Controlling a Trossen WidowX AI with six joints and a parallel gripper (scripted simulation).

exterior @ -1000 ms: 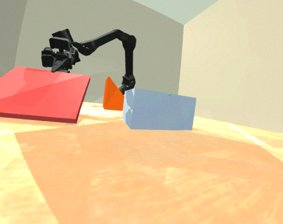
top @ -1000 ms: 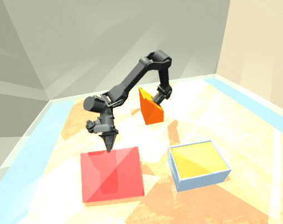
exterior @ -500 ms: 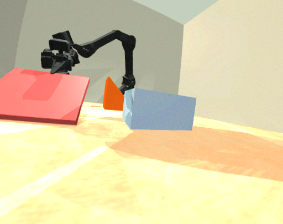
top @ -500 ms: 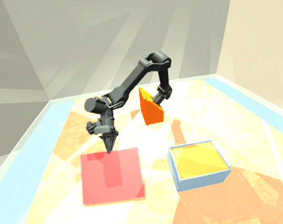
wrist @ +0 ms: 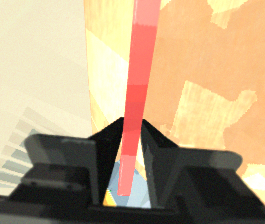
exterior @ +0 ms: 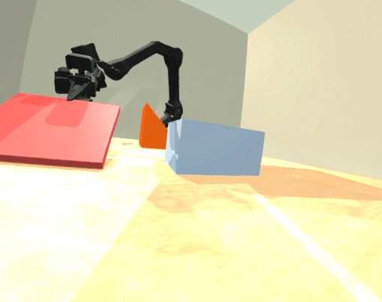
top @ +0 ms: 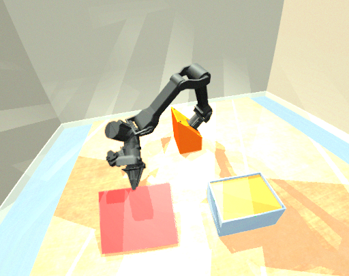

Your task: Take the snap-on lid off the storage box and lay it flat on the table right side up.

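Note:
The red lid (top: 154, 217) (exterior: 38, 129) (wrist: 137, 75) is off the box, to its left in the top view. It is tilted, with its far edge raised and its near edge low, close above the table or touching it; I cannot tell which. A smooth broad face shows upward. My gripper (top: 134, 187) (exterior: 70, 98) (wrist: 132, 121) points down and is shut on the lid's far edge, near its middle. The storage box (top: 253, 222) (exterior: 218, 151) (wrist: 138, 187) is pale blue, stands upright and open, and shows a yellow inside.
An orange wedge-shaped block (top: 189, 140) (exterior: 153, 133) stands behind, between the lid and the box in the top view, close beside the arm's base. The arm reaches over from there. Walls stand at the back and sides. Broad shadows and bright patches cross the table (top: 191, 247).

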